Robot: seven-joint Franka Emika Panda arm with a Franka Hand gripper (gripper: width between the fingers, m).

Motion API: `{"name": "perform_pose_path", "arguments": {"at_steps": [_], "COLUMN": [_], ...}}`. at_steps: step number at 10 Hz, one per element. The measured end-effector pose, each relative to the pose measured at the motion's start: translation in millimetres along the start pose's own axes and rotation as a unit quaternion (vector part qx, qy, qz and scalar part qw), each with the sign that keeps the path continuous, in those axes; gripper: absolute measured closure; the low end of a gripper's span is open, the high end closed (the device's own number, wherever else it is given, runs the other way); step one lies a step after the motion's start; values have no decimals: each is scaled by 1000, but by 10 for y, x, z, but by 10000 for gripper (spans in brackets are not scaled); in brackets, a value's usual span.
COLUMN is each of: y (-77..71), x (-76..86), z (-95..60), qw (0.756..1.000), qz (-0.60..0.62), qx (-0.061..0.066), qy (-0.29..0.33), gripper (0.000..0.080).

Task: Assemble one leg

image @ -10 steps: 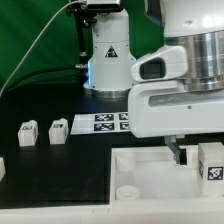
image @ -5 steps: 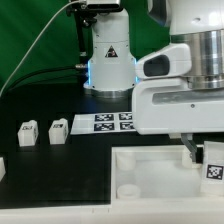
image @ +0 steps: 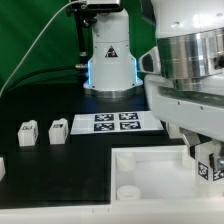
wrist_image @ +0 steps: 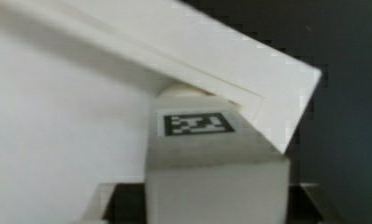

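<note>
My gripper (image: 203, 157) is shut on a leg (image: 207, 168), a small white block with a black-and-white tag, at the exterior view's right. It holds the leg over the far right part of the large white panel (image: 150, 172). In the wrist view the leg (wrist_image: 204, 150) runs out from between the jaws of the gripper (wrist_image: 208, 205), and its tagged end sits against the panel's raised rim corner (wrist_image: 254, 85). I cannot tell whether the leg touches the panel.
Two loose legs (image: 28, 133) (image: 57, 130) stand on the black table at the exterior view's left, and a third (image: 2, 168) is cut by the left edge. The marker board (image: 108, 123) lies behind the panel. The robot base (image: 110, 60) stands at the back.
The wrist has turned and tilted, and the held leg has shifted a little within the far right part of the panel. The loose legs have not moved.
</note>
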State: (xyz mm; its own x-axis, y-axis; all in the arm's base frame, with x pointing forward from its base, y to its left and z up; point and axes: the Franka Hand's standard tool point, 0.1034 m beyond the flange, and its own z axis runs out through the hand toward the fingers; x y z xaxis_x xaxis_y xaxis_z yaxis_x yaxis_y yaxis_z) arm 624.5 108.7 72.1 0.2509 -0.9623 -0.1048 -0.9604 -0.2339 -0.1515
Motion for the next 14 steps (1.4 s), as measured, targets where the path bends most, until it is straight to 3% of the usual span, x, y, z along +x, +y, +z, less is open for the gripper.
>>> {"name": "perform_pose_path", "arguments": {"at_steps": [2,3,6,8,10,11,12,14], "y": [0,-7,3,31,34,36,17,-35], "x": [-18,-20,13,1,0,-1,-34,-192], "z": [5,9,0,19,25,27,-8,-224], "qw": [987,964,917,930,930,930,931,933], "qz": [158,264,398,367,366,365,363,356], "qx": [6,12,9,4,4,4,5,14], "qy": [-23,-36,-33,-31,-31,-31,-33,-42], "gripper": [496,496,496,489,244,244,169,156]}}
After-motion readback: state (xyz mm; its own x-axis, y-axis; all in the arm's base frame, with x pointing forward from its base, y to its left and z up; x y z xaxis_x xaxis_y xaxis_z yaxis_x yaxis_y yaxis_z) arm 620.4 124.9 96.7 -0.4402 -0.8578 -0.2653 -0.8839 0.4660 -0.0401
